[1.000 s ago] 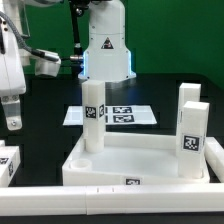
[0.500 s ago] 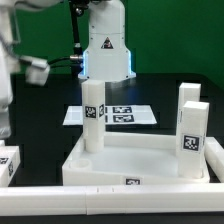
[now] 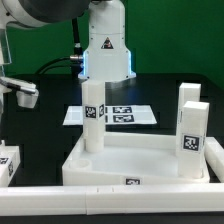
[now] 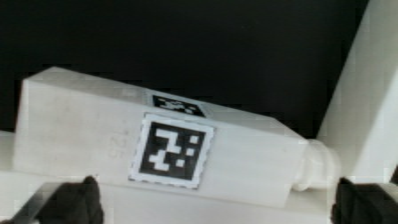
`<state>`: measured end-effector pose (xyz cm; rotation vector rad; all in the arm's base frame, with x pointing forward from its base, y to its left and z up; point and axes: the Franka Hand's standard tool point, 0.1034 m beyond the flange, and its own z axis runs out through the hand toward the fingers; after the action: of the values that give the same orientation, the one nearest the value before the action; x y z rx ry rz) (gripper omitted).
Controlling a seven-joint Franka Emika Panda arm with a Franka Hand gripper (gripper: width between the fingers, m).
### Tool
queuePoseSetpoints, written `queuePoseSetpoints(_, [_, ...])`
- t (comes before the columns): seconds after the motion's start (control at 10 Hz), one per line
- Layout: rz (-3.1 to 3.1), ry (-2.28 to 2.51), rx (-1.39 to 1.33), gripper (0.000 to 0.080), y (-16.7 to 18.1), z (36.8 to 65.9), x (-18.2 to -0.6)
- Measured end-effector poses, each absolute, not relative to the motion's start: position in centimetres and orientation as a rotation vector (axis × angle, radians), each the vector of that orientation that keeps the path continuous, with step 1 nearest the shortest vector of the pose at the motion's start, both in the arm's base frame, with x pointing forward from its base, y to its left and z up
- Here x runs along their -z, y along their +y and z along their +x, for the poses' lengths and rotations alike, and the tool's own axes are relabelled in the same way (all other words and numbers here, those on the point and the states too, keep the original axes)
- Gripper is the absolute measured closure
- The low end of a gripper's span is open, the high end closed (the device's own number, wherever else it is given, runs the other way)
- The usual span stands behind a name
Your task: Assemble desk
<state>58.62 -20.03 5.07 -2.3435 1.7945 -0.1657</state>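
Observation:
The white desk tabletop lies at the middle of the exterior view with its rim up. One leg stands in its corner at the exterior view's left. Two legs stand at the exterior view's right. A loose leg lies at the left edge. The wrist view shows that loose leg lying flat with its square tag up. My gripper is open just above it, its dark fingertips spread wider than the leg. In the exterior view only part of the wrist shows.
The marker board lies flat behind the tabletop. A long white rail runs along the front. The robot base stands at the back centre. A second white part lies beside the loose leg.
The arm has swung toward the exterior view's left and down. The gripper fingers seen at the left edge a second ago are out of that view now.

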Motion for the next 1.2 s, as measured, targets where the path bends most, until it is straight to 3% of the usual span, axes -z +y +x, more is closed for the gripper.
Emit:
queuePoseSetpoints(0.2, [-2.255,1.886,0.122,0.0150,-20.3,57.3,-3.7])
queuePoseSetpoints(0.6, [-2.151,2.009,0.141,0.0151,-20.1,57.0,-3.8])
queuePoseSetpoints(0.7, [-2.123,2.005,0.077,0.0151,-21.0,59.0,-6.0])
queuePoseSetpoints(0.8, [-2.140,1.985,0.182,0.0151,-22.1,60.3,-6.8])
queuePoseSetpoints(0.9, [-2.135,2.016,0.149,0.0151,-21.6,59.6,-5.8])
queuePoseSetpoints(1.2, [-2.133,2.009,0.159,0.0151,-20.8,59.7,-6.5])
